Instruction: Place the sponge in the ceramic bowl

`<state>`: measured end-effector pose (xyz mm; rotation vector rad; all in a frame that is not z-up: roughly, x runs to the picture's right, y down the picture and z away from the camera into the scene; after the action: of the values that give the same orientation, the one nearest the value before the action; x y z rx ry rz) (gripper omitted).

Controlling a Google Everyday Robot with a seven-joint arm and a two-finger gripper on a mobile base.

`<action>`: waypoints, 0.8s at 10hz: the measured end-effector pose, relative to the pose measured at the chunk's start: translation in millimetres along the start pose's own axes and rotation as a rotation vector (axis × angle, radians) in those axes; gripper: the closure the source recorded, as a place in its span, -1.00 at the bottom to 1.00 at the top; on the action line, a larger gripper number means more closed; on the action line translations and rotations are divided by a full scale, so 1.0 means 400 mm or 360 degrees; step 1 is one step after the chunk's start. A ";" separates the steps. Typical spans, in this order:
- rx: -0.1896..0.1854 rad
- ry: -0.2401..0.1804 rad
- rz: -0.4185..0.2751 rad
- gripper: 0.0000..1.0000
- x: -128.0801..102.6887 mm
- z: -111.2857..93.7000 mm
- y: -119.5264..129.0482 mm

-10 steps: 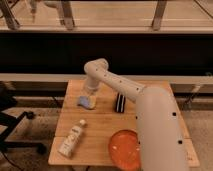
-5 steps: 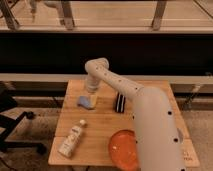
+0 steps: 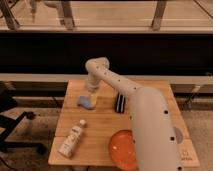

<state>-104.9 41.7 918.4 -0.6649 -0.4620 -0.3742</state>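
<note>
**Sponge under the pincer near the far-left corner**

Sponge (image 3: 85, 102), small, light blue and rounded, lies on the bench (image 3: 102, 125) in its left half, nearer the far edge than the near one and a little in from the far-left corner; the pincer (image 3: 91, 95) is right over it at its far-right side and seems to touch it; whether the pincer is wide, narrow or clamped on the sponge cannot be told. A black block with a pale stripe (image 3: 119, 102) stands to the right of the sponge, about level with it and near the middle of the bench, apart from it. The white arm (image 3: 150, 117) rises from the near-right corner, crosses over the bench to an elbow above the far edge, then drops to the sponge. The ceramic bowl (image 3: 123, 150), orange-red, wide and shallow, sits by the near edge, somewhat right of the middle and well apart from the sponge; its right part is hidden behind the arm. A white bottle (image 3: 71, 140) lies on its side towards the near-left corner, its cap pointing to the far edge. Beyond the left edge, part of a dark chair (image 3: 15, 125) stands on the floor.
</note>
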 end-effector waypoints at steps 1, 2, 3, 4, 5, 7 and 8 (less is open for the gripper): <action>-0.0007 0.0000 -0.0001 -0.60 0.003 0.001 -0.001; -0.0016 -0.0003 -0.0002 -0.60 0.004 0.004 -0.002; -0.0026 -0.0006 -0.0002 -0.60 0.006 0.009 -0.003; -0.0033 -0.0008 -0.0002 -0.60 0.008 0.014 -0.006; -0.0043 -0.0009 -0.0002 -0.60 0.011 0.018 -0.008; -0.0062 -0.0013 -0.0002 -0.60 0.013 0.026 -0.011; -0.0068 -0.0014 -0.0001 -0.60 0.015 0.029 -0.011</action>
<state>-105.1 45.0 931.6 -0.7081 -0.4639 -0.3827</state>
